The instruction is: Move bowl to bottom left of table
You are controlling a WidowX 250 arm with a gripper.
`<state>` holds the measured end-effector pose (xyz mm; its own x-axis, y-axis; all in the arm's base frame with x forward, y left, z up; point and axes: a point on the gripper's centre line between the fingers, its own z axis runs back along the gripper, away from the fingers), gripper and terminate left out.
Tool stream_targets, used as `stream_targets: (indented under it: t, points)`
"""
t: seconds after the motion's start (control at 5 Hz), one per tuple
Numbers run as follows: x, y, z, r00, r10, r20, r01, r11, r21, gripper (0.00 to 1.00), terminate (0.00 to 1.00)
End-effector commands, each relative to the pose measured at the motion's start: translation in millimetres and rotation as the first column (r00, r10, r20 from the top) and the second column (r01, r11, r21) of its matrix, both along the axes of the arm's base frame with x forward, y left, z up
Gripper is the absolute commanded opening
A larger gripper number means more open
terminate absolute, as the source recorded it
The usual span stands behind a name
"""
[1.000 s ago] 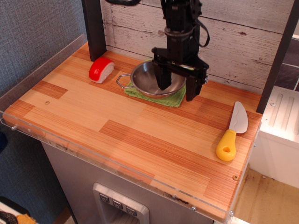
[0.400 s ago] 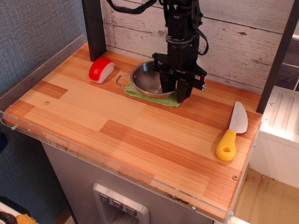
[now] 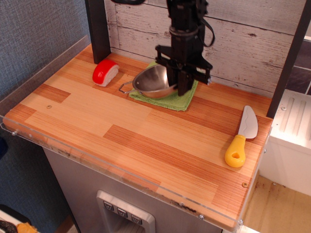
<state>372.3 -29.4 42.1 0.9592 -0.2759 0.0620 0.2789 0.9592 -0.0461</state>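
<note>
The shiny steel bowl (image 3: pixel 154 81) is tilted, its right rim raised above the green cloth (image 3: pixel 167 97) at the back middle of the wood-plank table (image 3: pixel 121 141). One wire loop handle points left. My black gripper (image 3: pixel 178 83) comes down from above and is shut on the bowl's right rim, one finger inside the bowl and one outside. The bowl's left underside still looks close to the cloth.
A red-and-white toy (image 3: pixel 105 72) lies left of the bowl near the back. A toy knife with a yellow handle (image 3: pixel 241 137) lies at the right edge. A dark post (image 3: pixel 98 29) stands at the back left. Clear acrylic edging runs along the left and front.
The fingers closed on the bowl's right rim and lifted it. The bowl went from lying flat on the cloth to tilted with its right side up.
</note>
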Motion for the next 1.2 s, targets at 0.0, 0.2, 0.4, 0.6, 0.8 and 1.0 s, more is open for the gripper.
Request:
stream_targets:
  t: [0.0,0.2,0.4,0.6,0.8,1.0]
  points:
    - [-18.1,31.7,75.0,0.989,0.031,0.146,-0.026,0.999,-0.033,0.0,0.0]
    - [-42.9,73.5,87.5,0.979,0.156,0.131,-0.151,0.988,-0.045,0.0,0.0]
    - [-76.8,118.5,82.6,0.957,0.278,0.082,-0.28,0.96,0.015,0.0,0.0]
    - [-98.9,154.1,69.2,0.954,0.3,0.028,-0.3,0.954,0.008,0.0,0.0]
    - [-112.1,155.3,49.4,0.958,0.284,-0.037,-0.284,0.959,-0.012,0.0,0.0]
    - [-107.2,154.1,41.2,0.965,0.26,-0.041,-0.26,0.965,-0.005,0.0,0.0]
